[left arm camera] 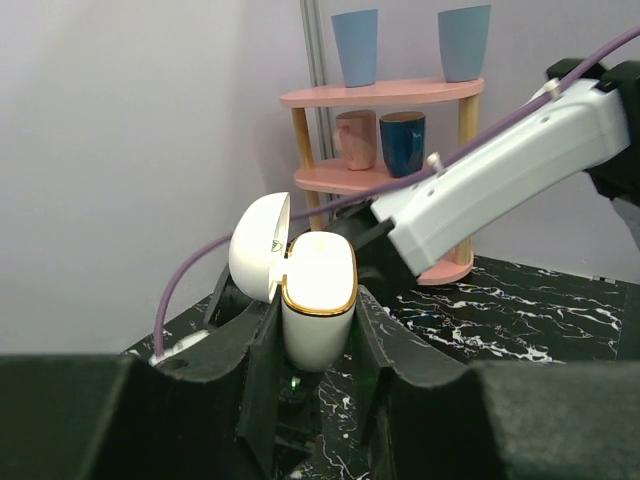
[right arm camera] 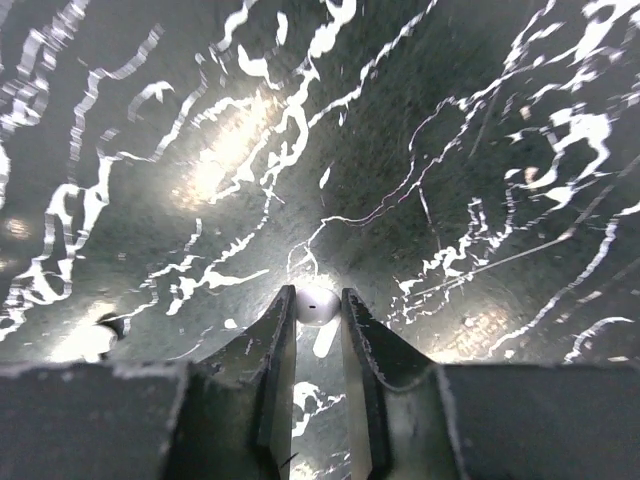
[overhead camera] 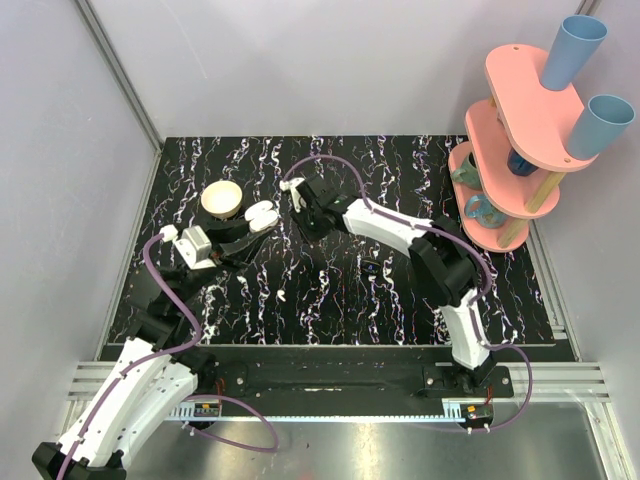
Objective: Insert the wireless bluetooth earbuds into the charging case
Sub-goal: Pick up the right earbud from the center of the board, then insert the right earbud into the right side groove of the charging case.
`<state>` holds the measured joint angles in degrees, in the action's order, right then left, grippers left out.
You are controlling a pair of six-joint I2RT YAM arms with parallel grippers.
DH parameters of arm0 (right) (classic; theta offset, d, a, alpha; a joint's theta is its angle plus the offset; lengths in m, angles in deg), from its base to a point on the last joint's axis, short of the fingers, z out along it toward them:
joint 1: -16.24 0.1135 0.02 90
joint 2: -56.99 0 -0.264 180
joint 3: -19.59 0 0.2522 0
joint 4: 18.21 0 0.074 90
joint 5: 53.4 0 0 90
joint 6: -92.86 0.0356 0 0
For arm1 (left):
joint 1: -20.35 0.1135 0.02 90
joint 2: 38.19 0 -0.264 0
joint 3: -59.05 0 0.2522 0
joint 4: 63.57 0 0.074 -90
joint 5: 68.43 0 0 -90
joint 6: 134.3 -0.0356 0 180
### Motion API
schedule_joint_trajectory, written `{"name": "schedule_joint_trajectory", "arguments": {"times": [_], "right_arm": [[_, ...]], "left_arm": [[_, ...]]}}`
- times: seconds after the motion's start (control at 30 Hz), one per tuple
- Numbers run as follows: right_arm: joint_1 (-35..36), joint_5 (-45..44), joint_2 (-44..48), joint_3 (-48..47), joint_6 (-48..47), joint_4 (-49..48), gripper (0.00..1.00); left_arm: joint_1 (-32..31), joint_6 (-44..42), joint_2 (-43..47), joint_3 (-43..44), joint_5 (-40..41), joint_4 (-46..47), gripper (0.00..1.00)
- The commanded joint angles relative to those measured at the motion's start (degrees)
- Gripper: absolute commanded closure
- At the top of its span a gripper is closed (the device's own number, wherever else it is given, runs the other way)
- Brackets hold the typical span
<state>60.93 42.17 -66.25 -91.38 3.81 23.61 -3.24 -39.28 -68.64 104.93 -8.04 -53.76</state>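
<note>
Right wrist view shows the right tool clenched on one earbud. It pinches the round head between both fingertips, low over the dark marbled desk. I cannot tell if the earbud is lifted or lies on the desk. The left tool grasps the case by its two sides and holds it up, near the right tool. I see no earbud inside it.

As I judge, the task is in its early part: the case is open and ready and one earbud is taken, but none is inserted yet.

The head of the earbud points away from the camera and its stem runs back between the fingers, so its long axis lies along the tool. The case stands with its long axis upright in the left wrist view. Its lid is swung open to the left, and the gold-rimmed open face is turned toward that camera.
</note>
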Motion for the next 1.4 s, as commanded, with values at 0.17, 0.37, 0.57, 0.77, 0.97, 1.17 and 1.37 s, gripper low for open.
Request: {"name": "schedule_joint_trajectory", "arguments": {"times": [0.17, 0.37, 0.57, 0.77, 0.97, 1.17, 1.37], "right_arm": [[0.58, -11.35, 16.88, 3.51, 5.29, -8.09, 0.75], [0.58, -16.72, 27.87, 8.17, 5.64, -14.33, 0.75], [0.58, -20.06, 34.38, 7.56, 3.97, -19.86, 0.75], [0.67, -17.43, 41.58, 11.76, 4.41, -31.29, 0.76], [1.72, -10.32, 46.42, 15.47, 1.16, -37.45, 0.76], [4.27, -5.92, 47.83, 16.79, -2.53, -39.65, 0.76], [8.75, -6.44, 47.48, 18.55, -7.1, -41.94, 0.75]], "left_arm": [[0.3, 1.66, 0.93, 0.22, 3.67, 4.29, 1.0], [0.3, 2.37, 0.58, 0.05, 6.13, 5.78, 1.0], [0.3, 3.95, -1.36, -0.13, 8.33, 7.62, 1.0], [0.3, 6.58, -5.05, 1.01, 8.86, 9.03, 1.0], [0.22, 9.31, -8.39, 2.42, 9.04, 9.56, 1.0], [0.04, 9.57, -10.06, 3.92, 8.69, 8.77, 1.0], [-0.49, 9.75, -10.41, 3.83, 9.13, 9.3, 1.0]]}}
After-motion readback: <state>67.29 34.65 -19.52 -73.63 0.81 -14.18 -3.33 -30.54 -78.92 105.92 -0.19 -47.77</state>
